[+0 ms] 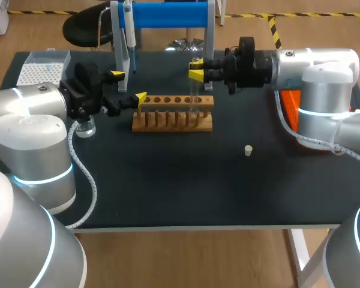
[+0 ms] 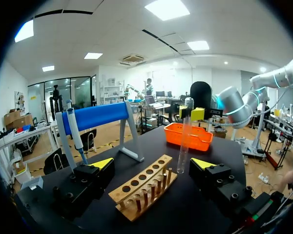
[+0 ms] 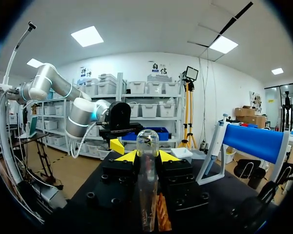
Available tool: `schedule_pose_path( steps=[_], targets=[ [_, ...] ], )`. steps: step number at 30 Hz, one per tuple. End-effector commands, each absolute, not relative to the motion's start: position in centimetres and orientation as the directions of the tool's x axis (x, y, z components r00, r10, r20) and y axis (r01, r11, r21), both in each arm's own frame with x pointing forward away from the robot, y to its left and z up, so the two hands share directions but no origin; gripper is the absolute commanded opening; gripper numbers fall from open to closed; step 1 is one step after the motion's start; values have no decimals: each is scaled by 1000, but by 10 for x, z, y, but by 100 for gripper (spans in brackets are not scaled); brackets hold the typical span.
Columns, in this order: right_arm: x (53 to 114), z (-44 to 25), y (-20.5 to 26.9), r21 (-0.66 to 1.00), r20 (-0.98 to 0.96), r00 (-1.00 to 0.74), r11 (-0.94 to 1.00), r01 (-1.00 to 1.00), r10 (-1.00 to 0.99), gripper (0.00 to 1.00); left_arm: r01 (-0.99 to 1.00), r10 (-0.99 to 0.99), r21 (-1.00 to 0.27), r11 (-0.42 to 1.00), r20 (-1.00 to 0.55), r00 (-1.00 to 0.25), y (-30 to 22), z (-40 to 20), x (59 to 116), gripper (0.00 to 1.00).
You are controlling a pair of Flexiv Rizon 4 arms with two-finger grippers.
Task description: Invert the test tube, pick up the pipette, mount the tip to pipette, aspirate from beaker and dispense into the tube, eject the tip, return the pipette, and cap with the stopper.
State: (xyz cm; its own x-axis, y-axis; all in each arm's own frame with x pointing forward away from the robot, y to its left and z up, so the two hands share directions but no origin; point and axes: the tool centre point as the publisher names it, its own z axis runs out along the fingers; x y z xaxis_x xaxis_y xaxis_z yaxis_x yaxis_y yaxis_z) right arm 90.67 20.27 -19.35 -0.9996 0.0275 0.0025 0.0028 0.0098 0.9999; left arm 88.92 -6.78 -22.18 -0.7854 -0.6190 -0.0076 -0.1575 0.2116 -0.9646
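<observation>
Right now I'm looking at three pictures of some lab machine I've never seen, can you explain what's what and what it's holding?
These are two robot arms at a black table, each ending in a two-fingered claw with yellow tips. One picture looks down from above and behind; the other two come from a camera on each wrist. The right claw is shut on a glass test tube, held upright at one end of a wooden rack. The left claw is open, near the rack's other end. Also on the table: a small beaker, a white stopper, a box of tips, an orange bin, and a pipette hanging on a blue stand.
</observation>
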Motion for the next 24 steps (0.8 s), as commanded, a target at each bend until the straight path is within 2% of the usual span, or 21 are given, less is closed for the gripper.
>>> schedule_pose_path(
  steps=[1, 4, 9, 14, 20, 24],
  targets=[
    [916, -195, 201, 988, 153, -986, 23, 155, 65, 0, -154, -619, -966, 209, -8, -785, -67, -223, 889, 100],
    [926, -196, 201, 930, 361, -928, 46, 366, 89, 0, -154, -619, -966, 209, -8, -785, -67, -223, 889, 100],
    [936, -204, 203, 779, 599, -790, 134, 613, 128, 0, -154, -619, -966, 209, -8, -785, -67, -223, 889, 100],
    [940, -211, 205, 518, 834, -535, 145, 843, 134, 0, -154, -619, -966, 209, -8, -785, -67, -223, 889, 100],
    [949, -207, 204, 229, 970, -235, 90, 969, 66, 0, -154, -619, -966, 209, -8, -785, -67, -223, 889, 100],
    [952, -204, 202, 105, 993, -108, 70, 992, 47, 0, -154, -619, -966, 209, -8, -785, -67, -223, 889, 100]
  ],
)
